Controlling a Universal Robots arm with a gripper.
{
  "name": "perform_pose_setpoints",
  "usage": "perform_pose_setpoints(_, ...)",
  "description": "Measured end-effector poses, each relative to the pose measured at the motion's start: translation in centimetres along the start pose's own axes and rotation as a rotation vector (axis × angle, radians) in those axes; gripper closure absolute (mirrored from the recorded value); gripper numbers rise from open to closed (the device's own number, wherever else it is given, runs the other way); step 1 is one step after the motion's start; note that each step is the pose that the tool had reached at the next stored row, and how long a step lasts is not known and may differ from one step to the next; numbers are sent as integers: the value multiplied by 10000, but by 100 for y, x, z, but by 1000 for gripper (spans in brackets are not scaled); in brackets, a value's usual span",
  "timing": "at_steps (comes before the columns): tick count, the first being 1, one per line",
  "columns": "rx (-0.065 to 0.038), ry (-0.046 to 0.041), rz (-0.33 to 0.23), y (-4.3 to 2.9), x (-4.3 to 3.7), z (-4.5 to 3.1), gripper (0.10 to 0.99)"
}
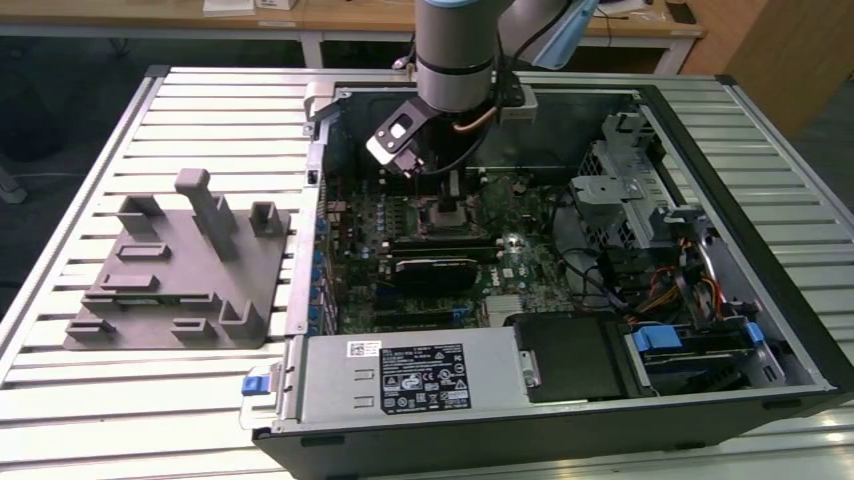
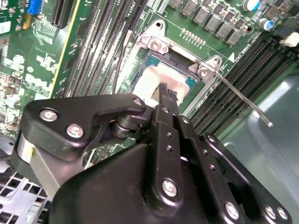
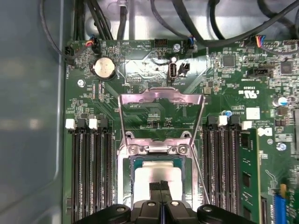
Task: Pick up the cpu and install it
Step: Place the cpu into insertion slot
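Observation:
The cpu is a small square chip with a pale silver top. It lies flat inside the open socket on the green motherboard, and it also shows in the second wrist view. My gripper hangs straight over the chip's middle. Its two black fingers are pressed together with nothing between them, and the tips are at or just above the chip's top. In the exterior view the gripper reaches down into the computer case over the socket.
The socket's metal load plate stands flipped open and its thin lever sticks out sideways. Memory slots flank the socket. A grey plastic fixture sits on the slatted table at the exterior view's left. A silver box fills the left part of the case's near side.

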State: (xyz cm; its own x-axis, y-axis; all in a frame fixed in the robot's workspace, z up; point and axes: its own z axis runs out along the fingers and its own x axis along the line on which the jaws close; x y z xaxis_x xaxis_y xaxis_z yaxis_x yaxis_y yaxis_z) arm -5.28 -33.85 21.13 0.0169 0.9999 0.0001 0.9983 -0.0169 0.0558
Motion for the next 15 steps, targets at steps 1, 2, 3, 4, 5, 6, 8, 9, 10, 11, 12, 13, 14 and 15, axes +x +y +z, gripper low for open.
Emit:
perform_pose_setpoints(1,-7,1,0,1,0,-19,980)
perform_pose_setpoints(2,-13,2,1,2,0,-40,980)
perform_pose_setpoints(3,-18,0,1,3,0,-62,980)
perform_pose_setpoints(4,-26,0,1,4,0,-83,980)
perform_pose_setpoints(5,-36,1,1,5,0,-103,980)
perform_pose_setpoints(6,-44,1,1,6,0,-121,980)
perform_pose_setpoints(8,-52,0,1,8,0,-140,980)
perform_pose_setpoints(9,-54,-3,1,8,0,-140,980)
perform_pose_setpoints(10,-56,-12,7,10,1,-139,980)
perform_pose_setpoints(11,-54,-29,17,16,1,-140,980)
perform_pose_setpoints(12,-53,-50,33,28,1,-140,980)
perform_pose_setpoints(13,-53,-67,48,43,1,-139,980)
perform_pose_setpoints(14,-54,-84,65,57,1,-138,980)
perform_pose_setpoints(15,-54,-100,80,71,1,-137,980)
